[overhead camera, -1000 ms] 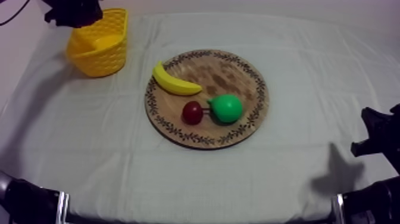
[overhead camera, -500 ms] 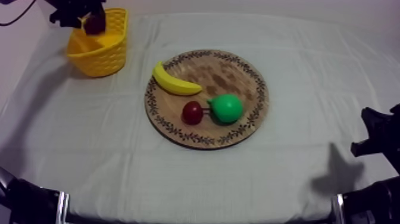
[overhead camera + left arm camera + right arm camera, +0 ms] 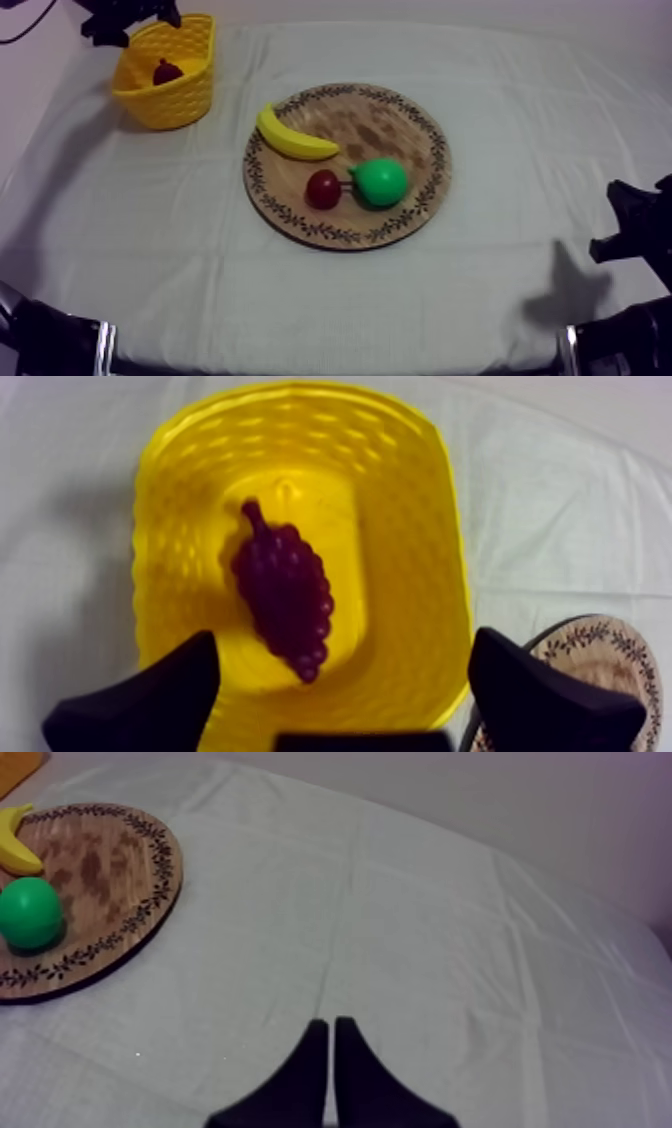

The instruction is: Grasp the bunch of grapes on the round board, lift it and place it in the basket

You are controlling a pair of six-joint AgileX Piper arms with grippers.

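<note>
The dark purple bunch of grapes (image 3: 167, 72) (image 3: 285, 589) lies loose on the floor of the yellow basket (image 3: 165, 100) (image 3: 445, 526) at the table's far left. My left gripper (image 3: 135, 14) (image 3: 345, 668) hovers just above the basket, open, its two black fingers (image 3: 150, 701) spread wide with nothing between them. The round wooden board (image 3: 390, 122) (image 3: 100, 862) sits mid-table. My right gripper (image 3: 632, 222) (image 3: 330, 1030) rests low at the right, shut into a narrow wedge over bare cloth.
On the board lie a banana (image 3: 293, 140) (image 3: 12, 840) at its left rim, a green pear (image 3: 380, 182) (image 3: 28, 912) and a small red fruit (image 3: 322, 188) beside it. Grey-white cloth spreads around the board.
Half a second ago the grapes hung in my left gripper over the basket. The gripper has opened and drawn back slightly, and the grapes now lie inside. The right arm has not moved.
</note>
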